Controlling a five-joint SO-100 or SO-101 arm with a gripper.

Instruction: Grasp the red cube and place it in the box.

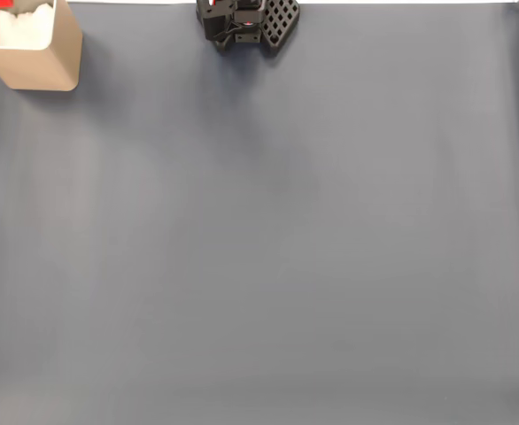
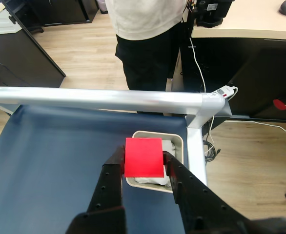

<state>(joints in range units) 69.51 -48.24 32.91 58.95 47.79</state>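
While the red cube [image 2: 143,157] hangs clamped between the 2 fingers of the pincer [image 2: 144,165], it sits directly over the open mouth of the box [image 2: 178,140] in the wrist view, lifted clear of the surface [image 2: 50,161]. Faces are plain and matte, edges sharp; judged stiff, light and not fragile, with enough surface friction that a flat squeeze should not slip. Hold is taken on 2 opposite side faces, 1 finger [image 2: 112,170] at the left and 1 at the right, which is judged the correct place: flat pads on parallel faces, no corner contact visible.

Box interior shows pale, crumpled-looking white filling, so a drop is judged to land soft with little bounce. Box walls look thin and tan; a knock from a finger could shift the box, judged light.

Fixed view: the box [image 1: 38,62] stands at the top left corner of the dark blue surface [image 1: 259,248], with a small red patch at its inner left edge; whether that is the cube cannot be told. Arm base [image 1: 242,22] sits at top centre.

Beyond the surface, a silver rail [image 2: 99,100] crosses the wrist view, and a person [image 2: 143,39] stands behind it on the wooden floor.
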